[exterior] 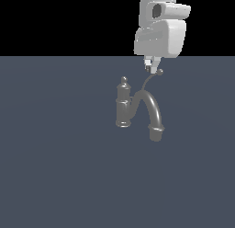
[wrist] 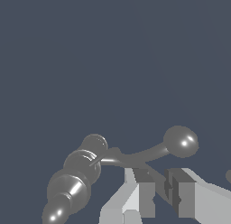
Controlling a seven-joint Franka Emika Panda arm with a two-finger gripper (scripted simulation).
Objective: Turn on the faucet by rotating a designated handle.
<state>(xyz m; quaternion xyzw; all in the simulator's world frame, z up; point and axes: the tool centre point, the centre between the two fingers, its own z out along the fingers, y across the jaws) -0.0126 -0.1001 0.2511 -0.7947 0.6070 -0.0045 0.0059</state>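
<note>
Presently, the following items are recorded, left to right.

Faucet (exterior: 124, 105): a small grey metal tap, set just right of centre in the exterior view, upright on a plain dark floor (exterior: 50, 176). A knob is seen at the top of its body; a thick arched spout (exterior: 153, 113) is carried to the right and downward. In the wrist view the body is shown at the lower left of the frame (wrist: 74, 178).

Handle (exterior: 148, 82): a thin curved metal lever, seen rising from behind the spout toward the upper right of centre and ended by a small ball tip. In the wrist view (wrist: 149, 153) it is drawn across the lower middle, with the ball at the right.

Gripper (exterior: 152, 65): hung from the white arm at the upper right of centre, directly above the lever's ball end. In the wrist view (wrist: 159, 191) two fingers are shown parted by a narrow gap, with the lever's stem appearing to pass between or just beyond them. Nothing is judged to be clamped; contact cannot be told.

Handling note: the lever is judged rigid, smooth and likely slippery, pivoted at the body. Hold is best taken near the ball end, where leverage is greatest; the spout and knob are to be avoided.
</note>
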